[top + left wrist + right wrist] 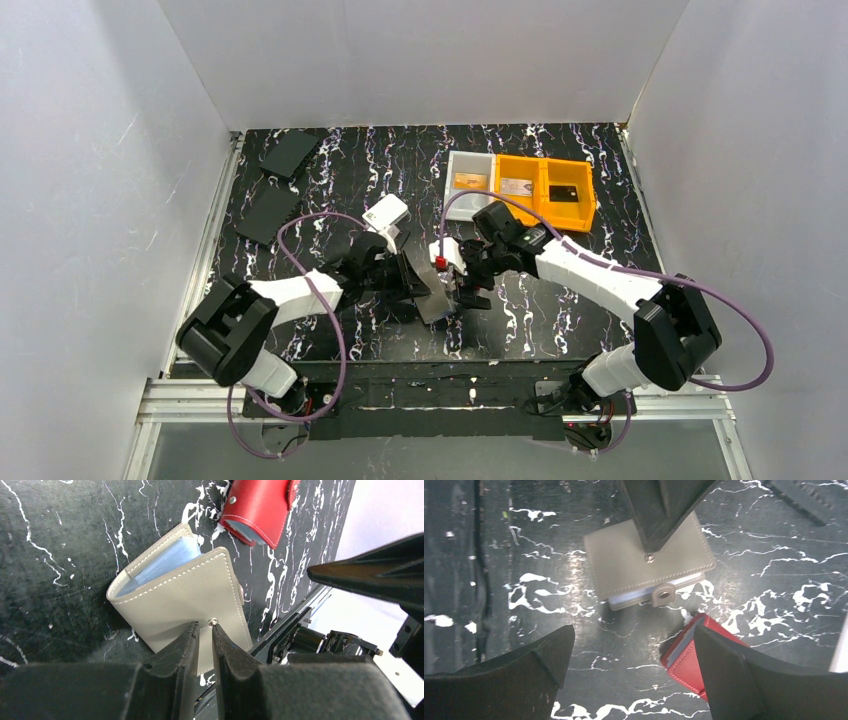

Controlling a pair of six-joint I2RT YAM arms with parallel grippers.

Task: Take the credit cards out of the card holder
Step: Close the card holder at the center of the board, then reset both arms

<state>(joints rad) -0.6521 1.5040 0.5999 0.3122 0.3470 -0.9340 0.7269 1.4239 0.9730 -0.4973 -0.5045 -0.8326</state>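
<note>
The card holder [185, 595], a grey-taupe folding wallet, lies on the black marbled table with its snap tab [664, 594] undone and pale sleeves showing at its edge. My left gripper [205, 624] is shut to a narrow slit, its tips pressed on the wallet's cover by the snap stud, with nothing between them. My right gripper [633, 630] hangs wide open and empty just above the table to the right of the card holder [624, 565]. In the top view an orange-brown card [467, 181], a pale card [516, 187] and a black card [565, 194] lie in the trays.
A red wallet [684, 665] lies right beside my right gripper's finger, close to the card holder. A grey tray [452, 170] and an orange tray [585, 205] stand at the back right. A small white box [385, 212] and two black panels [290, 153] lie at the back left.
</note>
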